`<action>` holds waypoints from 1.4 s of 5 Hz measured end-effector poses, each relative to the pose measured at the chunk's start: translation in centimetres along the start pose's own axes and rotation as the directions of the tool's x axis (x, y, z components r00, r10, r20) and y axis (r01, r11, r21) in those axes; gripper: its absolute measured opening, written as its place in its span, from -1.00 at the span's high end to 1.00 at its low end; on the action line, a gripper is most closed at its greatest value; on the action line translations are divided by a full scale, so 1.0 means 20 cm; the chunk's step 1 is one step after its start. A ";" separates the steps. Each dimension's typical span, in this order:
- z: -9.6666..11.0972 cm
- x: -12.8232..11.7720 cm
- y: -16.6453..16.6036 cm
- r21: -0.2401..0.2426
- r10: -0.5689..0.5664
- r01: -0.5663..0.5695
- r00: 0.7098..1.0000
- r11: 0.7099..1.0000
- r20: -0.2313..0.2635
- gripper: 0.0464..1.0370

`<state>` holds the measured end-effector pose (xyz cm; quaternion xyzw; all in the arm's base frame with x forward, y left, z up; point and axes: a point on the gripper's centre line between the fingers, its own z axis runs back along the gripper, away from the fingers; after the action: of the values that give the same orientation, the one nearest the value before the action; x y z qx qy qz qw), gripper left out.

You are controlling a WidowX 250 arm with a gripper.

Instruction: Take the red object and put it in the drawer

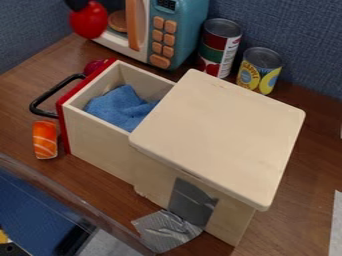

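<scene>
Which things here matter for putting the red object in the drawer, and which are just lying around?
For the job:
- round red object
- open drawer
- wooden cabinet

Just lying around:
- blue cloth in the drawer
- orange striped piece
- toy microwave
- red-labelled can
- yellow-labelled can
- grey tape
- small pinkish item by the drawer front

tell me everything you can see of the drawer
The drawer stands pulled out toward the left from its pale cabinet, its open top showing the inside. Its walls look like plain, light wood, with straight upper edges. The front panel is red and carries a black, bar-like handle that sticks out to the left. A crumpled blue cloth lies inside, against the near side wall. The back end is hidden by the cabinet's overhanging top.
</scene>
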<state>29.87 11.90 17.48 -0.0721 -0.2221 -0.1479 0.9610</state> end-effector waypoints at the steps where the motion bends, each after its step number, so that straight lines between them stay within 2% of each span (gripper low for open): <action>1: -0.02 0.03 -0.14 -0.032 -0.045 0.044 0.999 0.998 -0.004 1.00; 2: -0.08 0.02 -0.27 -0.060 -0.083 0.082 0.996 0.995 -0.025 1.00; 4: -0.20 -0.06 -0.35 -0.065 -0.116 0.111 0.990 0.992 -0.077 1.00; 5: -0.22 -0.08 -0.35 -0.062 -0.122 0.117 0.989 0.991 -0.081 0.96; 6: -0.23 -0.09 -0.36 -0.075 -0.131 0.124 0.987 0.989 -0.091 0.66; 7: -0.20 -0.11 -0.35 -0.086 -0.129 0.121 0.987 0.989 -0.099 0.14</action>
<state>27.48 5.03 13.37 -0.0885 -0.1694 -0.2202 0.9565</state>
